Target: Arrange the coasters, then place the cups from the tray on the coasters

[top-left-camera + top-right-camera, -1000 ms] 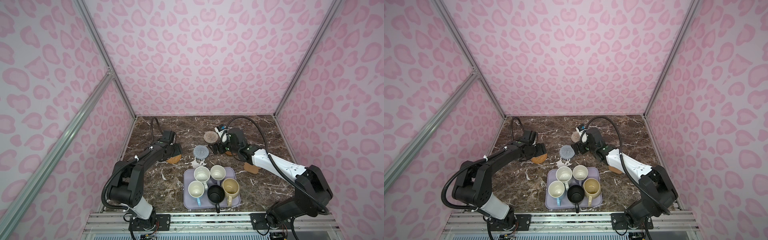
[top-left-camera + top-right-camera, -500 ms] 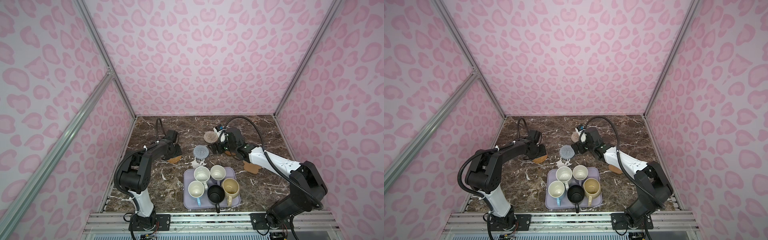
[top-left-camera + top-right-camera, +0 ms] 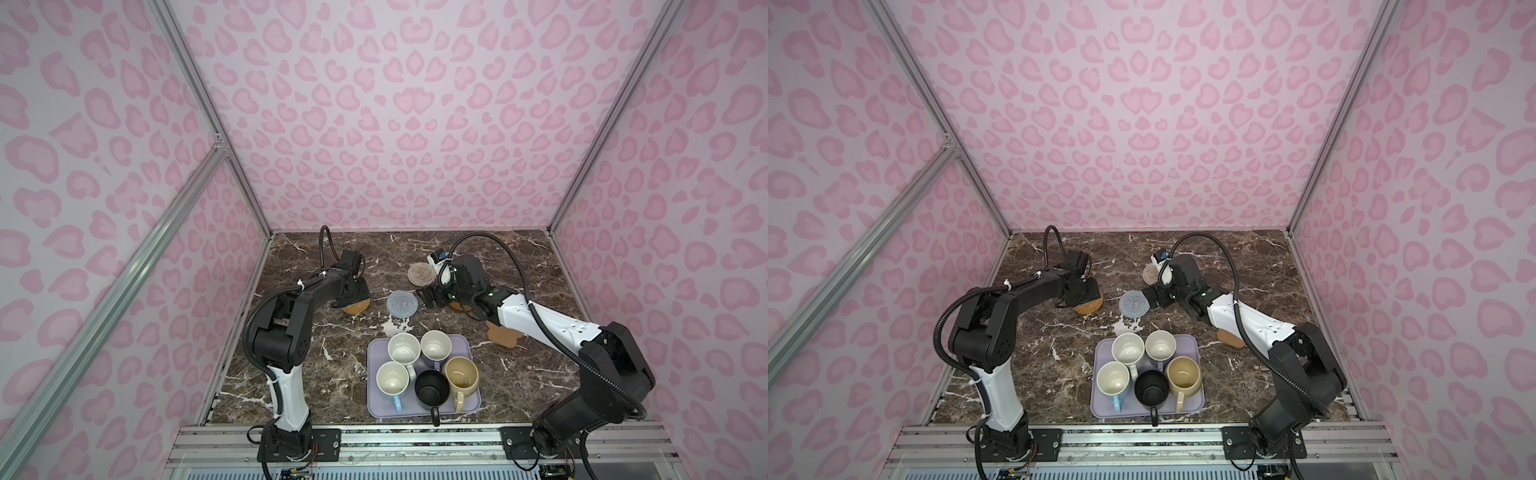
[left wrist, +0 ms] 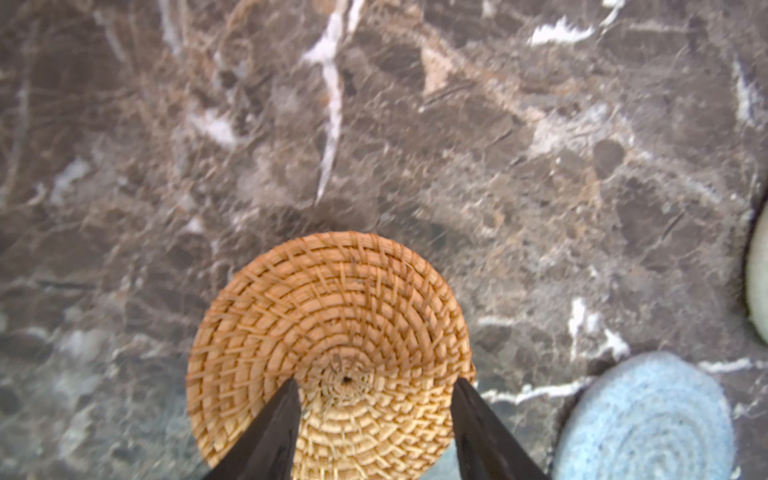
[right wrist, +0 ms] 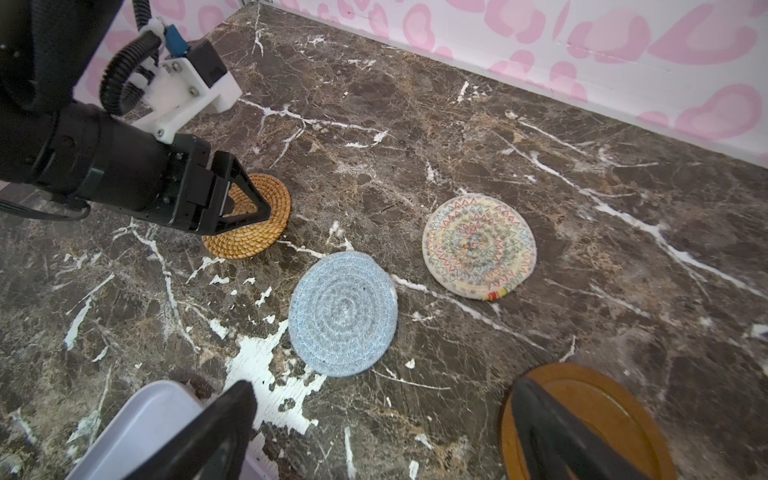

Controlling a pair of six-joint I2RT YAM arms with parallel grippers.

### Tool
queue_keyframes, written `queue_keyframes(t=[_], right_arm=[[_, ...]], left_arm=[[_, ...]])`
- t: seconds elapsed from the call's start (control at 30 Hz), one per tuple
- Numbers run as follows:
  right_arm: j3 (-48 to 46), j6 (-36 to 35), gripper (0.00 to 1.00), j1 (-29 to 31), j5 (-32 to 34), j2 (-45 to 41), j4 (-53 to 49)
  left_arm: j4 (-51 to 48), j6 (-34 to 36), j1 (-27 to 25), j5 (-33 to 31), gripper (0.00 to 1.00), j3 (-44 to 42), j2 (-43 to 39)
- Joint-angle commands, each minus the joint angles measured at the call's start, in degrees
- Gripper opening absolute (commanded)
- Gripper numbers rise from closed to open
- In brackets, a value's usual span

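**Top views:** stereo pair, high above front edge of desk (image 3: 332, 382), facing down & toward back wall (image 3: 395, 124); far, wide-angle. Both top views cover whole desk, tray (image 3: 376, 409) incl.; near-identical, slight sideways offset.

**Left wrist cam:** v. close, looks steeply down past left pincer (image 4: 375, 381) tips onto orange woven coaster (image 4: 328, 307); grey-blue coaster (image 4: 648, 419) at frame edge.

**Right wrist cam:** low, oblique, near desk, facing across it toward left pincer & back wall, past right pincer (image 5: 382, 384) tips.

**Overlap:** all four views share those two coasters.
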Motion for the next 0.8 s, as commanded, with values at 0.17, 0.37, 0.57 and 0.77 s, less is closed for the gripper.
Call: queue_keyframes(t=[0.17, 0.37, 0.57, 0.77], right_arm=[[-0.3, 0.5, 0.98, 0.0, 1.2, -0.9, -0.3], [-0.1, 0.6, 0.98, 0.0, 2.0, -2.0, -0.2], [-0.4, 1.5, 0.99, 0.0, 4.4, -4.8, -1.6], [-1.2, 2.0, 0.99, -0.7, 8.1, -8.2, -2.0]], left_arm=[[-2.2, -0.8, -0.1, 1.9, 0.61, 0.1, -0.2], [-2.2, 0.1, 0.2, 3.9, 0.74, 2.5, -3.1], [-2.7, 4.0, -2.0, 4.3, 0.78, 5.3, -9.2], [-8.1, 10.3, -9.3, 2.2, 0.77, 11.6, -5.0]])
